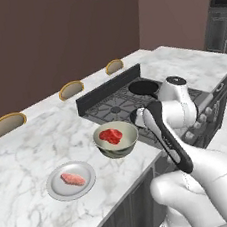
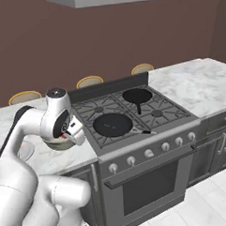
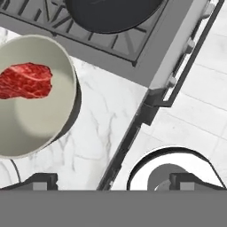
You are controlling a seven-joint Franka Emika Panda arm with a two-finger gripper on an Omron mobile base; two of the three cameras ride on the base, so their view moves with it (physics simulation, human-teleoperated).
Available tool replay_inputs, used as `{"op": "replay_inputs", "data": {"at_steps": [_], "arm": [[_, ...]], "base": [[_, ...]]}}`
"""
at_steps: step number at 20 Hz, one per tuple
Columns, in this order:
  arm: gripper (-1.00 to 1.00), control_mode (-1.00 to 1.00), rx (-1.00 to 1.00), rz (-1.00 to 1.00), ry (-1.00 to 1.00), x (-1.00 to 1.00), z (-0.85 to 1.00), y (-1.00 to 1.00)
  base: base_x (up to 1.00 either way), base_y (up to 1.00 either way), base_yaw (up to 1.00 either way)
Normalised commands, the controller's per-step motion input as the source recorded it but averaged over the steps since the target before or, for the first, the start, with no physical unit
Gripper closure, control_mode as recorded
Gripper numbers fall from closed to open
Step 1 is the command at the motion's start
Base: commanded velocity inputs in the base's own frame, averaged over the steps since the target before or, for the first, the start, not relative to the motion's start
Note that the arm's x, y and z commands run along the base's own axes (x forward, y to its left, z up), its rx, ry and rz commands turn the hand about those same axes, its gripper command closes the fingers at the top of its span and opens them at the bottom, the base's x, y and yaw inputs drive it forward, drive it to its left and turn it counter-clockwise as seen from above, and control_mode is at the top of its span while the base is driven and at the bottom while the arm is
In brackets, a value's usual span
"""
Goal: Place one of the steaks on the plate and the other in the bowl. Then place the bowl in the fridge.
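Both steaks sit placed; the pincer (image 3: pixel 108 181), released and empty, hovers right of the bowl (image 3: pixel 37 128) and should straddle its rim squarely before clenching.

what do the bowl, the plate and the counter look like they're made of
Bowl: probably glazed ceramic; smooth, cream-olive wall, partly dark green outside, with a soft sheen.
Plate: looks like metal or grey glazed ware; light silver-grey, flat rim, open which.
Counter: polished marble or a marble-look slab; white with grey veining.
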Motion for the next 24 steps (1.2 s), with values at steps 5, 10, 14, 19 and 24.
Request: {"op": "replay_inputs", "data": {"at_steps": [5,10,14,19,24], "arm": [[-1.0,-1.0,0.04,0.15,0.16,0.99,0.0,-0.01],[-1.0,-1.0,0.0,0.12,0.07,0.71,0.0,0.14],[-1.0,-1.0,0.0,0.08,0.02,0.42,-0.18,0.06],[-1.0,-1.0,0.0,0.06,0.0,0.26,-0.41,0.13],[-1.0,-1.0,0.0,0.03,0.0,0.15,-0.48,0.13]], "base": [[0.0,0.0,0.0],[0.0,0.0,0.0],[0.0,0.0,0.0],[0.0,0.0,0.0],[0.0,0.0,0.0]]}}
